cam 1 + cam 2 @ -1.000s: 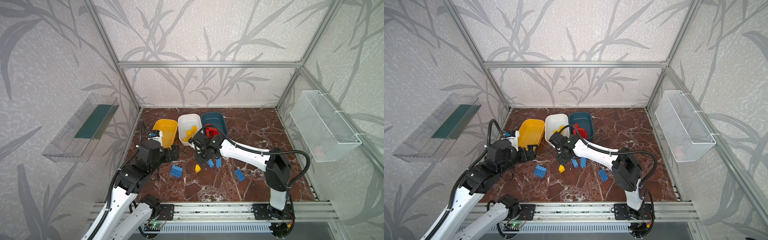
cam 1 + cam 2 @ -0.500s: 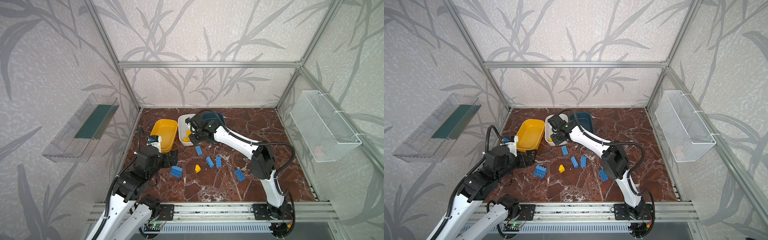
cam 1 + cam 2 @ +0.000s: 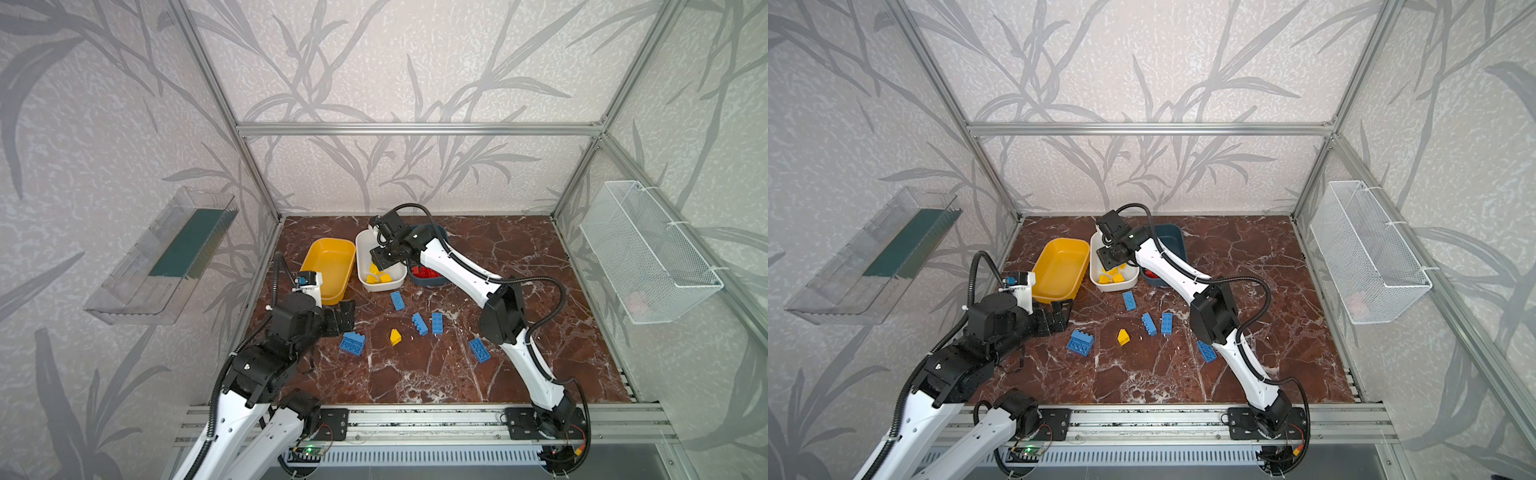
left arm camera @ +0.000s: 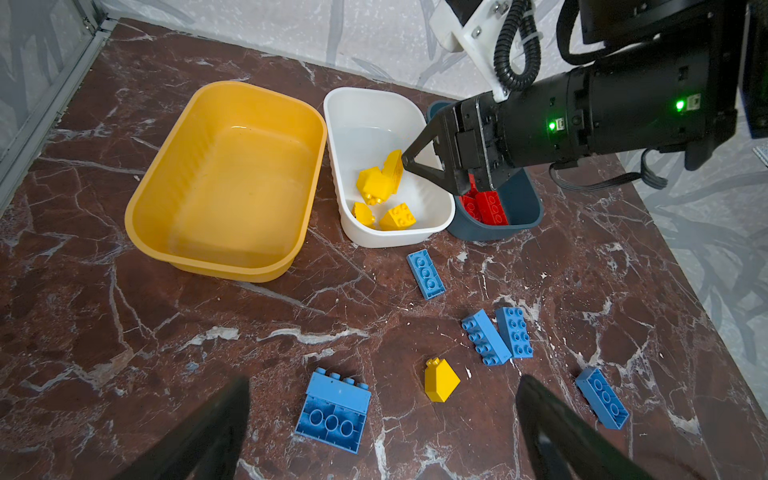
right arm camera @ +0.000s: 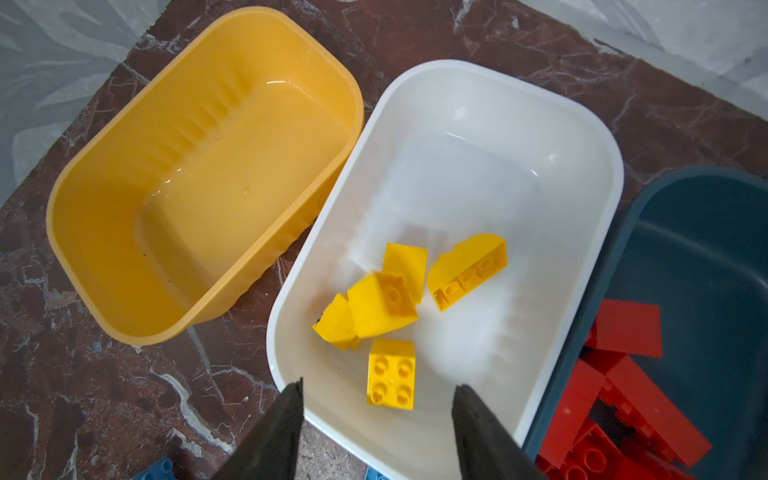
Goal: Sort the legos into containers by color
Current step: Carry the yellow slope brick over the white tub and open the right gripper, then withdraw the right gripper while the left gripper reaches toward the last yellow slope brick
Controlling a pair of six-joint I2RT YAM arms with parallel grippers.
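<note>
currently the right tool is spread over the white tub, mid-frame, with a yellow brick loose beneath. it may bounce out. left tool spread, empty.

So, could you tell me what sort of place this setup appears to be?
Likely a lab robot cell: an aluminium frame encloses it, arms are bolted to a front rail, and legos lie on a marble-look tabletop.

Stretched right arm far forward and across toward the left, right gripper aimed downward, jaws parted, nothing between. Held left arm folded low, left gripper level, jaws spread wide, empty.
</note>
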